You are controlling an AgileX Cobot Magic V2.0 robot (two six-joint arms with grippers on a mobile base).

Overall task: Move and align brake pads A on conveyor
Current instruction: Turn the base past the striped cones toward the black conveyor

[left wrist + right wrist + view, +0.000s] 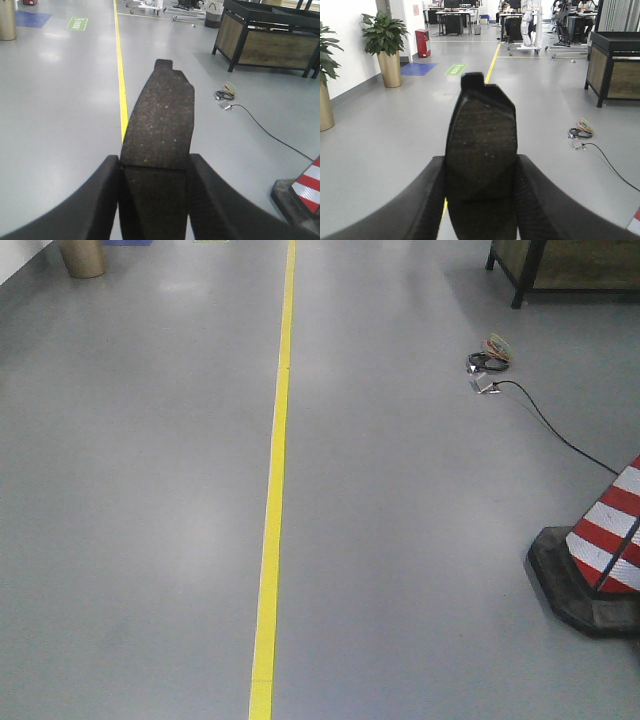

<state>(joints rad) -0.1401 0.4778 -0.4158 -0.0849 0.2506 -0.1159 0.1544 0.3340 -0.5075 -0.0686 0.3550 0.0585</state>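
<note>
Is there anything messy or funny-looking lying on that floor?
Yes. A tangle of coloured wires and a small silver box lie loose on the open grey floor, with a black cord trailing toward the striped cone. They look left there rather than put away. Nothing looks spilled or broken.

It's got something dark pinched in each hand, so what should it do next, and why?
Probably keep both jaws shut and turn or roll the base until the conveyor comes into view. Each arm grips a brake pad, left pad and right pad, yet all views show open grey floor and a yellow line; no belt.
</note>
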